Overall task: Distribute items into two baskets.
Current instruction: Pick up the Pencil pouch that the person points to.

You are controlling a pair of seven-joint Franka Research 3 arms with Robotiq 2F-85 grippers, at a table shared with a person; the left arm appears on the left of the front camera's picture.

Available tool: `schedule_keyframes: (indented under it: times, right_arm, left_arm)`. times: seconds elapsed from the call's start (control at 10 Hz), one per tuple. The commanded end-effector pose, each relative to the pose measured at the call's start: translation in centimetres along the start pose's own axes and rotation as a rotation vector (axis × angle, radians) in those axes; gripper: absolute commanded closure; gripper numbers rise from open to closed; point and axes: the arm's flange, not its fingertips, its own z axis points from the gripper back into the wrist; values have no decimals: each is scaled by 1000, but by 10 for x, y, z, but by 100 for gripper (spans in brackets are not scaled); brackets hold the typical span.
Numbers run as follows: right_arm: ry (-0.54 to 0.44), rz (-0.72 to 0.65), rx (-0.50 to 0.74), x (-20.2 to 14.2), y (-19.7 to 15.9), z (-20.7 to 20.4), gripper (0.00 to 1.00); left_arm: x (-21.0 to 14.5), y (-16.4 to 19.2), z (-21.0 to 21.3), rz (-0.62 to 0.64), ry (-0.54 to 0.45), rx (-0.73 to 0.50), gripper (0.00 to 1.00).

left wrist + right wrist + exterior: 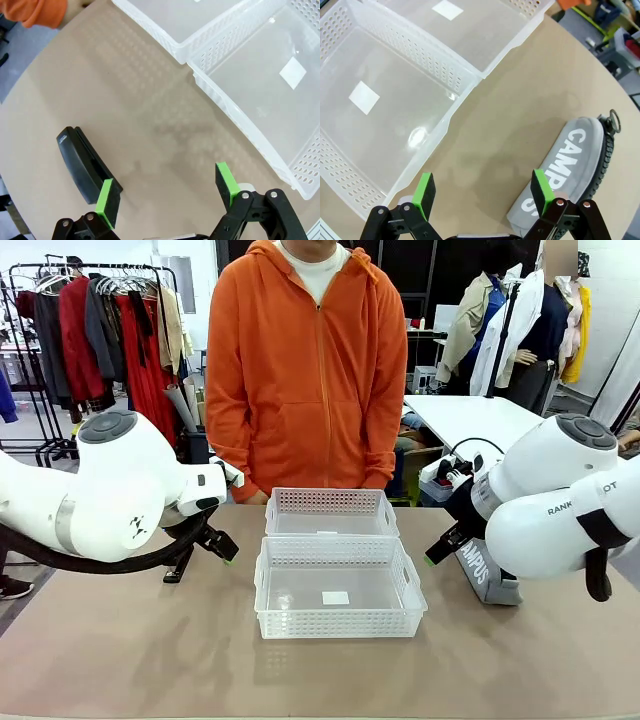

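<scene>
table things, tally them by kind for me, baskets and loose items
baskets: 2 (near basket, far basket)
black stapler: 1
grey zip pouch: 1
total: 4

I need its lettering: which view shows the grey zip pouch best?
Right wrist view: the grey oblong zip pouch lies close, white lettering and black zip visible. Front view catches one end, mostly behind the right arm.
</scene>
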Motion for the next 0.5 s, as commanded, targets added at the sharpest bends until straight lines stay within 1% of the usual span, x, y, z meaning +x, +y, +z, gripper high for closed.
schedule_keyframes:
  times: [0.0, 0.4]
  right_arm:
    - [0, 0, 0, 0, 0, 0, 0]
    - [0, 0, 0, 0, 0, 0, 0]
  left_arm:
    - [0, 0, 0, 0, 0, 0, 0]
    - [0, 0, 0, 0, 0, 0, 0]
